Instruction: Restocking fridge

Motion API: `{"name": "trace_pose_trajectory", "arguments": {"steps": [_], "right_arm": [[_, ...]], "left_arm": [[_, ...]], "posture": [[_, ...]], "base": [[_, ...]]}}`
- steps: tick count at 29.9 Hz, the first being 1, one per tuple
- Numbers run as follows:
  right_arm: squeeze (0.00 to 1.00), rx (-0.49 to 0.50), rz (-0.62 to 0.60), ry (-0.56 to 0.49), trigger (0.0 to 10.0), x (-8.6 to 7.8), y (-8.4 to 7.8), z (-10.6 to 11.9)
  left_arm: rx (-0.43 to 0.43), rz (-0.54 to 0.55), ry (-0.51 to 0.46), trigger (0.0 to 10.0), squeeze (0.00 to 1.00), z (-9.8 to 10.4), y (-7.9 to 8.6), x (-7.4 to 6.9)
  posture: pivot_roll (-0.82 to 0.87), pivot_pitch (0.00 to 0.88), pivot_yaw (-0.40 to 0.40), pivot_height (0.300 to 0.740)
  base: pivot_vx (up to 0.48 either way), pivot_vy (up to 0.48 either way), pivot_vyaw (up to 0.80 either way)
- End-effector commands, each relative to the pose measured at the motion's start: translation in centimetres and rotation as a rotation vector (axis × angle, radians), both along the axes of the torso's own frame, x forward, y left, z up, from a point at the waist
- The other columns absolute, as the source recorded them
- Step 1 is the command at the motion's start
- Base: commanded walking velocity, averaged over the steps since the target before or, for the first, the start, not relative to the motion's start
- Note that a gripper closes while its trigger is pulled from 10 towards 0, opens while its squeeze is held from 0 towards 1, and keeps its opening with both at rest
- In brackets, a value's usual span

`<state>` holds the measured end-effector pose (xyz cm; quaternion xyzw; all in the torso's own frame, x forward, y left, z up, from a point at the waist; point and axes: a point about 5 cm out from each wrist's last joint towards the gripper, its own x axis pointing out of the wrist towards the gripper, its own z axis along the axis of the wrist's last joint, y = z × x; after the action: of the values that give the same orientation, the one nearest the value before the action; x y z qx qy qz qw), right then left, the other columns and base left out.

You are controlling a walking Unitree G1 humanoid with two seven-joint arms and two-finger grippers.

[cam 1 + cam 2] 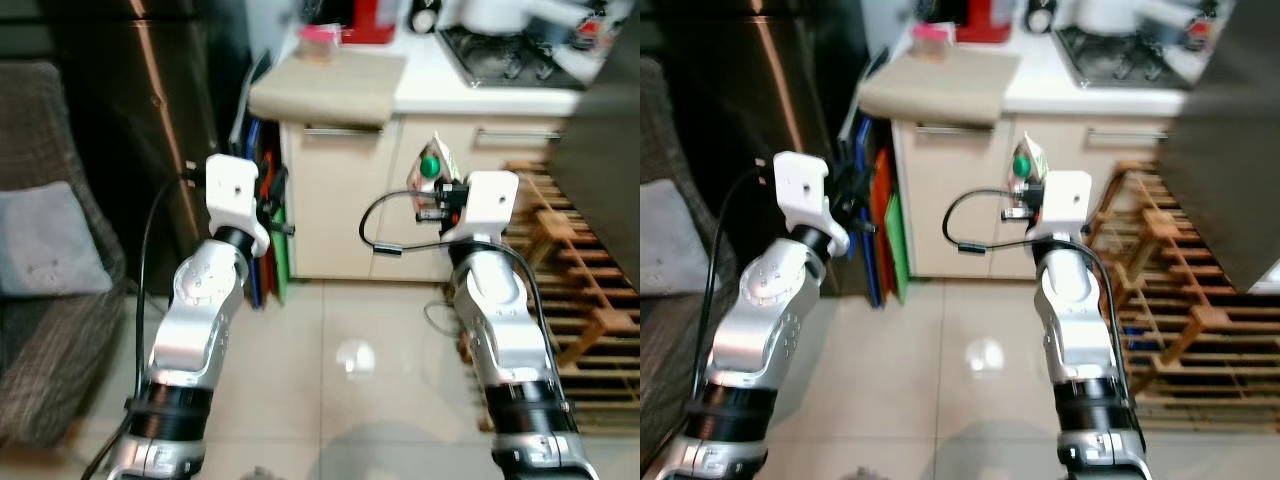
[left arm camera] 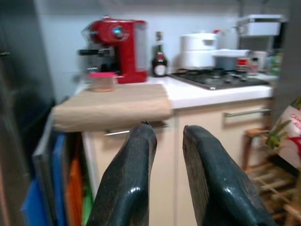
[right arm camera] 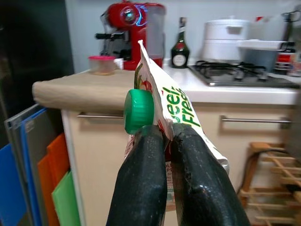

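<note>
- A juice carton (image 3: 162,101) with a green cap (image 3: 138,111) is clamped between the right gripper (image 3: 168,141) fingers, held up before the kitchen counter (image 1: 330,85).
- The left gripper (image 2: 167,139) is held slightly parted, empty.

Head eyes look down; wrists face counter (image 2: 141,101).

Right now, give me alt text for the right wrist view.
The right pincer grips a juice carton with a green cap, held before a kitchen counter carrying a red coffee machine and stove.
</note>
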<state>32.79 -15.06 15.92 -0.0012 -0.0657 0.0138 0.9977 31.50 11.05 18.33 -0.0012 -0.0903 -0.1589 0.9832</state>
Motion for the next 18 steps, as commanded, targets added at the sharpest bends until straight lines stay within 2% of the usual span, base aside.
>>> {"name": "trace_pose_trajectory", "arguments": {"steps": [1, 13, 18], "right_arm": [[0.0, 0.004, -0.023, -0.004, 10.0, 0.0, -0.7, 0.2], [0.0, 0.014, -0.037, 0.011, 10.0, -0.1, -0.9, -0.2], [0.0, 0.006, -0.033, 0.013, 10.0, -0.1, -0.9, -0.3]], "left_arm": [[-0.007, -0.04, -0.013, 10.0, 0.0, 0.5, -0.8, 0.0], [-0.023, -0.145, -0.075, 10.0, 0.0, 1.2, -1.7, -0.9], [-0.043, -0.152, -0.075, 10.0, 0.0, 1.2, -1.8, -1.0]], "posture": [[-0.03, 0.0, 0.057, 0.74], [-0.03, 0.0, 0.065, 0.74], [-0.03, 0.0, 0.066, 0.74]], "base": [[0.285, -0.382, 0.0], [0.267, -0.396, 0.0], [0.1, -0.414, 0.0]]}}
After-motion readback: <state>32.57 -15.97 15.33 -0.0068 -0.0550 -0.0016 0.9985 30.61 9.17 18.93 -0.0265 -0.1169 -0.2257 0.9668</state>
